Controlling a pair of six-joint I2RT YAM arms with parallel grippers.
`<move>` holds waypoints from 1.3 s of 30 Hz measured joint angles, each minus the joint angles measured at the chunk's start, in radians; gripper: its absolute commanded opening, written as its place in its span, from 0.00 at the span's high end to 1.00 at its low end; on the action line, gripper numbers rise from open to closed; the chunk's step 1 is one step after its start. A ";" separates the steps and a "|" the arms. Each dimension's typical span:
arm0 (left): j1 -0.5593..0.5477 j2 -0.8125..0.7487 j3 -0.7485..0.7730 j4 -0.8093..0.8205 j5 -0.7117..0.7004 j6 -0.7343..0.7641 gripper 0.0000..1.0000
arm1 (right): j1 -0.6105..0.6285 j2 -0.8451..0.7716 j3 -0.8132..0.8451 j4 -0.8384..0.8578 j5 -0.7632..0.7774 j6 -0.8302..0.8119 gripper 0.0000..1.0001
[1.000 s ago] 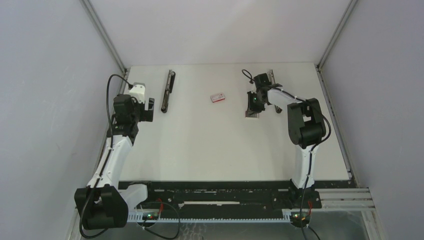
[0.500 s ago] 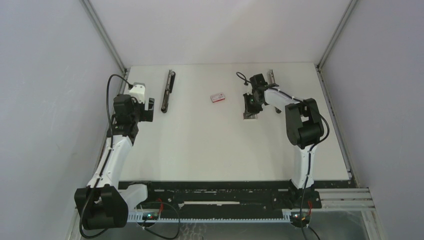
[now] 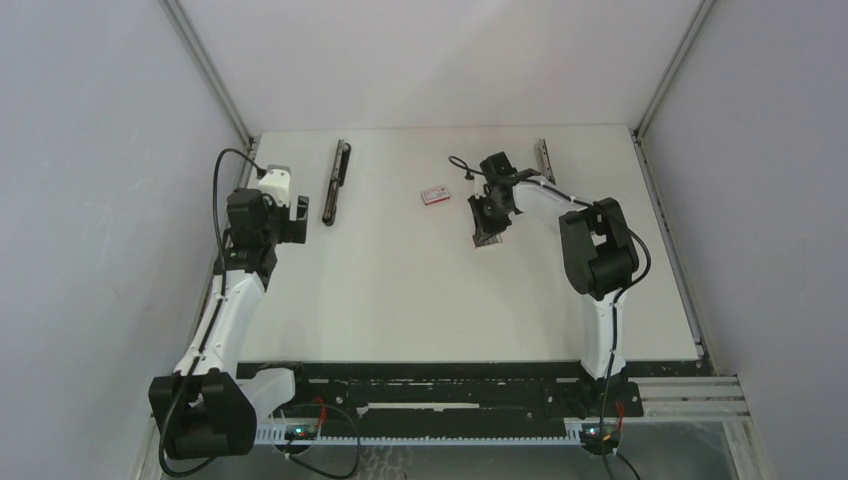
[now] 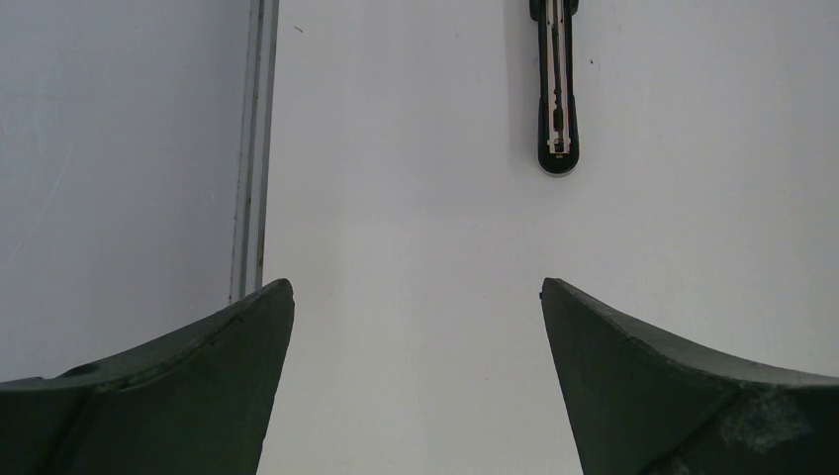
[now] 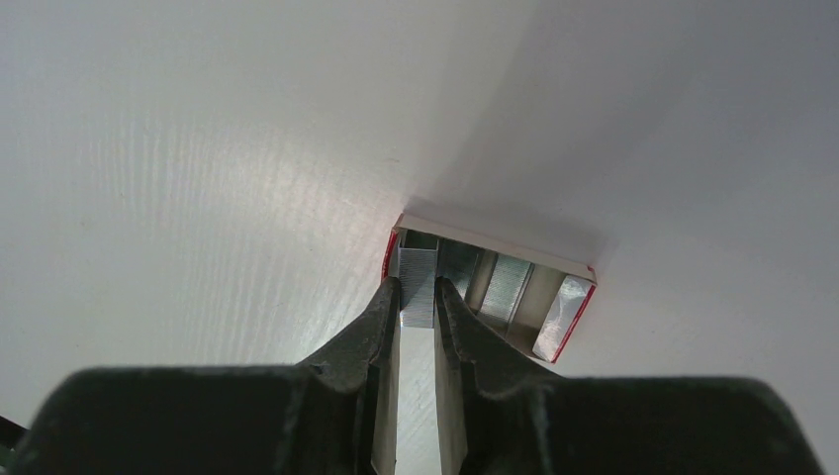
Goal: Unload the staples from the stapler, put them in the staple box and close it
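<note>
So the right hand [image 5: 417,288] has its fingers pressed in on a short grey metallic strip of staples [image 5: 419,265], pinching it right at the tips. Through the wrist camera you can see the small red-and-white cardboard box [image 5: 492,253] just past that strip, open side facing the camera, with more grey strips lying inside (can't tell whether the pinched strip touches the box or hangs a bit clear of it). From overhead the right hand [image 3: 487,228] sits just over the box [image 3: 435,195], above the flat white bench [image 3: 400,290]. The long black stapler [image 3: 336,181] lies flat well to the left of the box, and the left wrist view shows its metal channel [image 4: 556,84] facing up. The left hand [image 4: 416,292] is spread wide with nothing between the fingers, hovering further left of the box than the stapler is. There's also a thin grey metal bar [image 3: 543,160] lying well to the right of the box, toward the far edge.
</note>
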State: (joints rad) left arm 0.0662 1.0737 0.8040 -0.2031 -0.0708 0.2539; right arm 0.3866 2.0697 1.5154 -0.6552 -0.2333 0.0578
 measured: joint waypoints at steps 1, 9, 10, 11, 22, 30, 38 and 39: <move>0.000 0.000 0.000 0.000 0.000 0.000 0.00 | 0.001 0.000 0.000 -0.001 0.001 -0.003 0.88; 0.000 0.000 0.000 0.000 0.004 0.000 0.00 | -0.003 -0.019 -0.002 0.000 0.011 0.009 0.88; 0.000 0.000 0.000 0.000 0.004 0.000 0.00 | -0.005 -0.026 -0.003 0.000 0.011 0.013 0.88; 0.000 0.000 0.000 0.000 0.004 0.000 0.00 | -0.007 -0.032 -0.003 0.001 0.010 0.018 0.88; 0.000 0.000 0.000 0.000 0.003 0.000 0.00 | -0.011 -0.041 -0.044 0.016 0.010 0.061 0.88; 0.000 0.000 0.000 0.000 0.003 0.000 0.00 | -0.012 -0.041 -0.056 0.026 0.010 0.083 0.88; 0.000 0.000 0.000 0.000 0.003 0.000 0.00 | -0.012 -0.041 -0.056 0.032 0.006 0.098 0.88; 0.000 0.000 0.000 0.000 0.003 0.000 0.00 | -0.012 -0.041 -0.056 0.033 0.006 0.100 0.88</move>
State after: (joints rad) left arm 0.0662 1.0737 0.8040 -0.2028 -0.0673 0.2535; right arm 0.3744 2.0285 1.4590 -0.6224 -0.2276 0.1574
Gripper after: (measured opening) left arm 0.996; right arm 0.139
